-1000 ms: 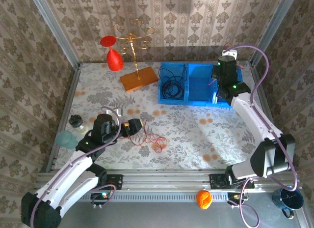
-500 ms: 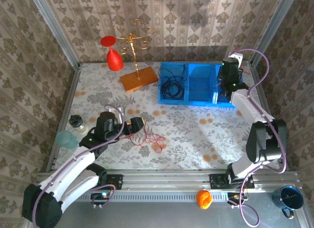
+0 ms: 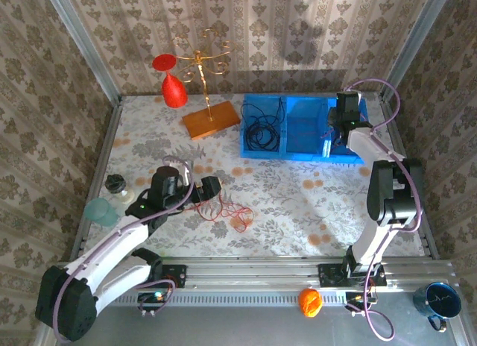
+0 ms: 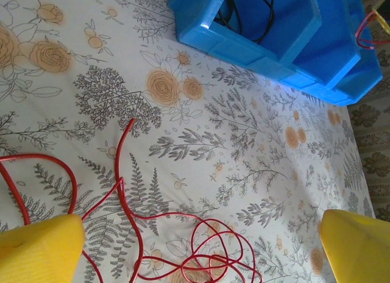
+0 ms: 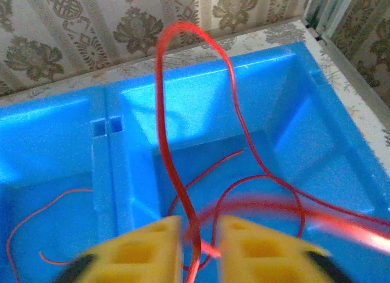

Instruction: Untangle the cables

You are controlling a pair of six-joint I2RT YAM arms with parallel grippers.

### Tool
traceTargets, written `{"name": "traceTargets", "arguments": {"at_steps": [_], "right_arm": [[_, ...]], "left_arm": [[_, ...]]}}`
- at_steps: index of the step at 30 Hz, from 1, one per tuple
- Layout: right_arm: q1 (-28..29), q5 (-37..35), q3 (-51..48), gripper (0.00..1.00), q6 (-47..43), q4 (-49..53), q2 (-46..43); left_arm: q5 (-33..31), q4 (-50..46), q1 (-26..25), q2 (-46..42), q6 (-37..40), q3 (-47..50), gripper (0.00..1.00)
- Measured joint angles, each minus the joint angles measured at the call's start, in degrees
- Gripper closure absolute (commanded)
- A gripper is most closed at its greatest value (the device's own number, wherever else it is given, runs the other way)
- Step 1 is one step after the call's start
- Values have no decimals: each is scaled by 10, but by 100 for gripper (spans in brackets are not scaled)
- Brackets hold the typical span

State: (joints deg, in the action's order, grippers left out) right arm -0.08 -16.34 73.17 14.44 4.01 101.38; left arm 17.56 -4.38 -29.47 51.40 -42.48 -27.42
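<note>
**Cable Positions and Gripper Status**

The left gripper (image 4: 200,225) stands fully open, holding nothing, above the loose red cable (image 3: 232,210) looped on the floral table (image 3: 335,204). Farther back, the right gripper (image 5: 200,225) hangs over the right end of the blue bin (image 5: 201,94). Its fingers are narrowly parted, and a second red cable (image 5: 160,100) passes through the gap. The black cable (image 3: 261,130) lies in the left-end compartment.

**Surfaces on my screens**

I am logging: blue bin (image 5: 256,88), moulded plastic, shining glossy; red cable (image 5: 160,94), smooth plastic sheath; tablecloth (image 4: 256,143), looking like matt printed cloth; orange base (image 3: 211,121), smooth wood; branched stand (image 3: 200,61), gold-coloured metal, glinting; yellow finger pads (image 5: 140,249), showing matt.
</note>
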Motion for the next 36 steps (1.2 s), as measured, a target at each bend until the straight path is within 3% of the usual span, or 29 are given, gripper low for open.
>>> {"name": "traceTargets", "arguments": {"at_steps": [9,17,20,26,29,32,36], "right_arm": [[0,24,-2,48,49,50,-23],[33,50,-92,49,99,75,-192],[113,48,-156,52,98,81,-278],[343,57,-253,58,99,75,-385],[441,77,-267,53,98,72,-356],[512,120,-265,50,77,60,-288],[570,167,-263,49,51,55,-208]], "left_arm": [[7,2,0,4,0,-13,0],[4,-4,0,4,0,-20,4],[-11,-16,0,4,0,-20,9],[-44,-45,10,41,6,-20,29],[-47,-42,11,76,4,-20,32],[-42,-33,7,115,7,-18,29],[-42,-22,-10,151,11,-7,30]]}}
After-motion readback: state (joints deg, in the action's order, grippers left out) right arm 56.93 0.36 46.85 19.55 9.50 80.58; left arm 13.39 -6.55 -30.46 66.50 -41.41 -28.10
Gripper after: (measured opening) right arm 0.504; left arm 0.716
